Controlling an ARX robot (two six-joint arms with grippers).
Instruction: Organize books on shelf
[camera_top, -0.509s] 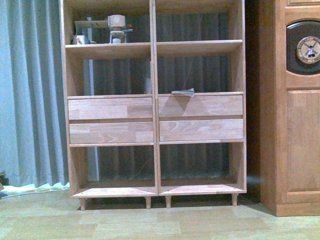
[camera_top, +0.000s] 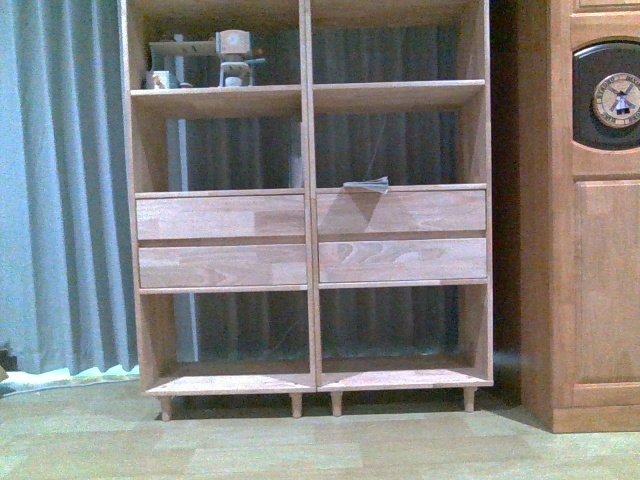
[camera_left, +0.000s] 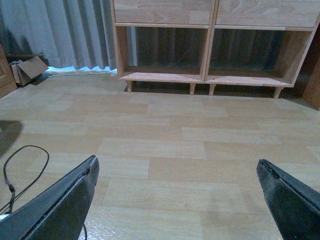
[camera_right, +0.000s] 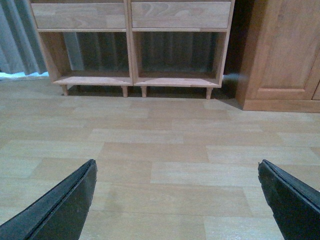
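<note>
The light-wood shelf (camera_top: 305, 240) stands straight ahead, with its four drawer fronts across the middle. A thin grey-teal book (camera_top: 366, 185) lies flat at the front edge of the middle right compartment, overhanging the drawer below. A pale thin upright item (camera_top: 297, 152) leans at the central divider; I cannot tell if it is a book. A flat whitish item (camera_top: 185, 47) lies on the top left shelf. My left gripper (camera_left: 176, 161) and right gripper (camera_right: 176, 163) are both wide open and empty above the floor. Each faces the shelf's bottom compartments (camera_left: 205, 77) (camera_right: 132, 80). Neither arm shows in the front view.
A darker wooden cabinet with a round clock (camera_top: 600, 200) stands right of the shelf (camera_right: 280, 55). A grey curtain (camera_top: 60, 180) hangs left and behind. A small figure (camera_top: 233, 55) and a mug (camera_top: 158, 79) sit top left. A cardboard box (camera_left: 30, 70) and black cable (camera_left: 25, 165) lie on the floor at my left.
</note>
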